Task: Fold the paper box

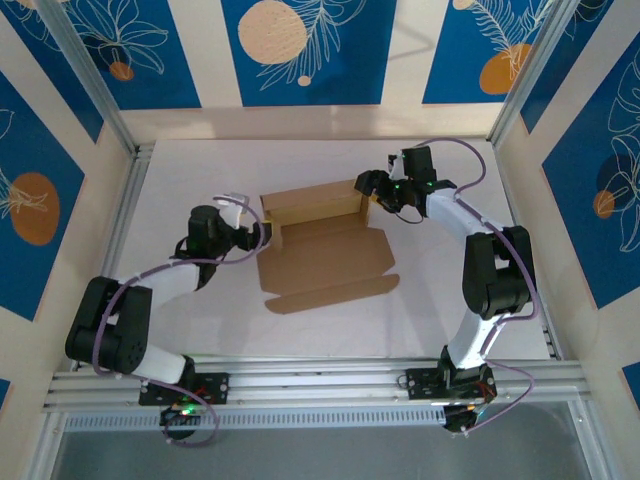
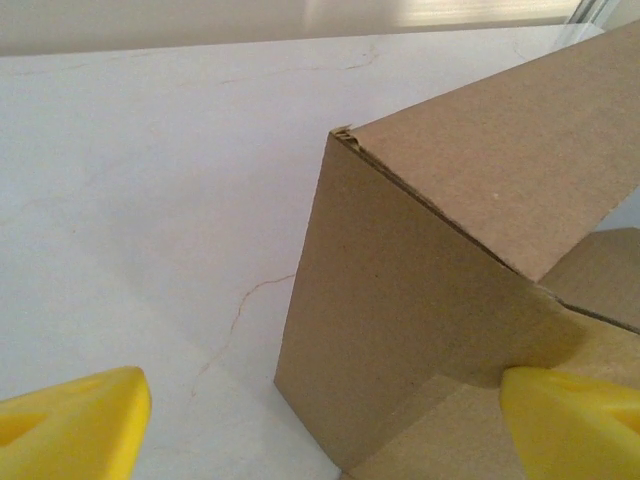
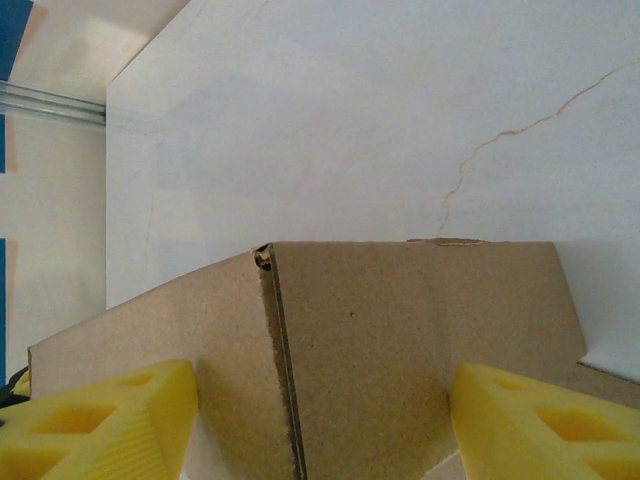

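The paper box (image 1: 325,250) is brown cardboard lying mid-table, its back wall and both end flaps raised and its front flap flat. My left gripper (image 1: 262,232) is at the box's left end. In the left wrist view the box's upright corner (image 2: 400,300) stands between the wide-apart yellow fingers of that gripper (image 2: 325,410). The right finger (image 2: 570,420) lies against the cardboard and the left one (image 2: 70,430) is well clear of it. My right gripper (image 1: 372,192) is at the box's right end. Its open fingers (image 3: 320,400) straddle the raised corner seam (image 3: 400,330) without clamping it.
The white tabletop (image 1: 200,170) has hairline cracks and free room behind and beside the box. Aluminium posts and rails (image 1: 300,375) frame the table. Blue patterned walls close in the back and sides.
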Robot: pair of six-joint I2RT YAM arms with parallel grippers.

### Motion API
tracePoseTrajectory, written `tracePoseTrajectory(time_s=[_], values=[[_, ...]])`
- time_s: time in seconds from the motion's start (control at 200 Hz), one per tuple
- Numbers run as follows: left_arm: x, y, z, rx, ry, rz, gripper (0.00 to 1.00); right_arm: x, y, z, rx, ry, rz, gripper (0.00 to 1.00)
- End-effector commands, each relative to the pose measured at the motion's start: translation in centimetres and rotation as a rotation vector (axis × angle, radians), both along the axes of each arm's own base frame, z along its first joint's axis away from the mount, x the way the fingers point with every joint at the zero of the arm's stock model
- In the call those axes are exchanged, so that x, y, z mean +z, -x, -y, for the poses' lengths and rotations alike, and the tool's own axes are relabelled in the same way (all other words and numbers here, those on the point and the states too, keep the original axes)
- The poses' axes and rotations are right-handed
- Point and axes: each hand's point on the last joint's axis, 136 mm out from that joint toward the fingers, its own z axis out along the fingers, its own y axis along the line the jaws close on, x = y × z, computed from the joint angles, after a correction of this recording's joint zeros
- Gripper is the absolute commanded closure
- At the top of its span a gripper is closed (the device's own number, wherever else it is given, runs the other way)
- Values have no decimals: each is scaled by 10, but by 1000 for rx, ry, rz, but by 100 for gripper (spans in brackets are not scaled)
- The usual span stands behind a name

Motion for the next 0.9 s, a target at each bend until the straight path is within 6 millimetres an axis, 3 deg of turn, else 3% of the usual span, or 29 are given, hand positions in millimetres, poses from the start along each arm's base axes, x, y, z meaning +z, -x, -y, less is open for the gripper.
tracePoseTrajectory(time_s=[0.0, 0.31, 0.51, 0.895], values=[[-15, 25, 34, -191, -39, -25, 10, -22, 28, -18, 93, -30, -131, 32], [-16, 35, 55, -341, -16, -76, 12, -25, 30, -19, 109, -41, -134, 32], [-3, 45, 68, -451, 0, -102, 12, -24, 29, -19, 109, -43, -135, 32], [7, 46, 61, -426, -52, -171, 12, -28, 24, -17, 84, -45, -137, 32]])
